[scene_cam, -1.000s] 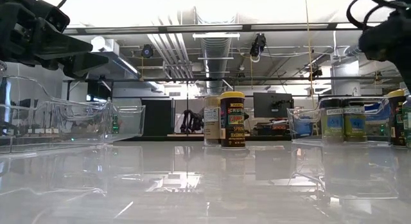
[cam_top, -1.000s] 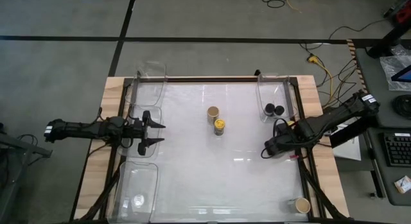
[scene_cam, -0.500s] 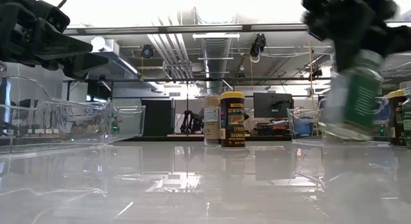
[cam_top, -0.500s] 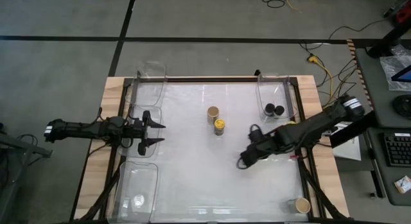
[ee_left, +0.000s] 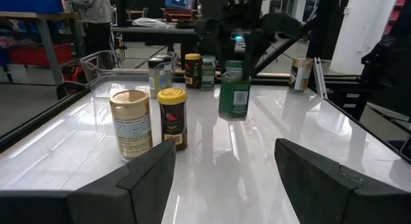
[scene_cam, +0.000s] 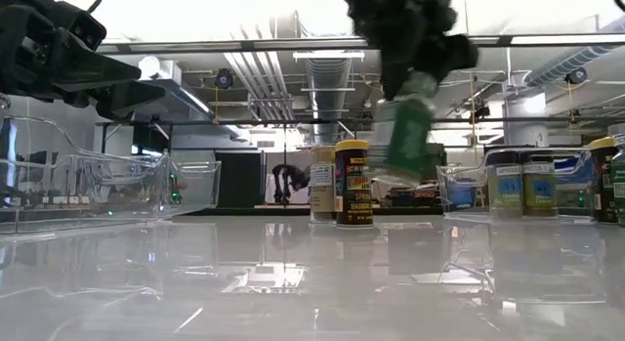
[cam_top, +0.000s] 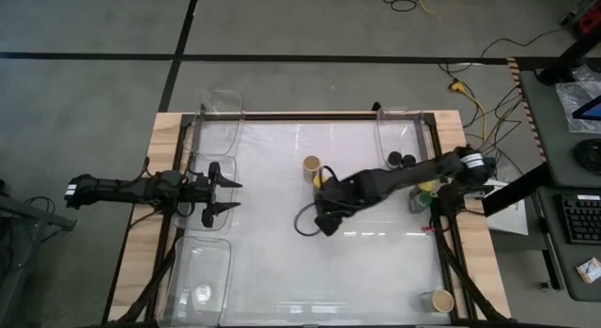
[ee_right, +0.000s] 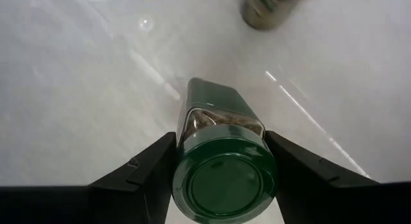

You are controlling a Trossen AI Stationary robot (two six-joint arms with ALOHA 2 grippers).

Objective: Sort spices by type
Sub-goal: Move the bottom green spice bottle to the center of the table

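Observation:
My right gripper hangs over the middle of the table, shut on a green-lidded spice jar that also shows in the left wrist view. Just beyond it, toward the far edge, a yellow-lidded jar and a tan-lidded jar stand upright on the white tabletop. My left gripper waits open at the table's left edge, pointing level toward the centre, with nothing between its fingers. My right gripper pinches the jar at its green lid between the two fingers, one on each side. The fingers come from above, slanting down. The jar hangs below them, tilted, its base lifted clear of the table.
Clear plastic bins stand at the far left, near left and far right; the far right one holds two black-lidded jars. More jars stand by the right edge, and a tan-lidded one at the near right corner.
My right gripper has swung from the table's right edge toward its middle, rising a little and rolling at the wrist. The green-lidded jar has travelled with it, clear of the table, and now hangs tilted near the yellow-lidded and tan-lidded jars.

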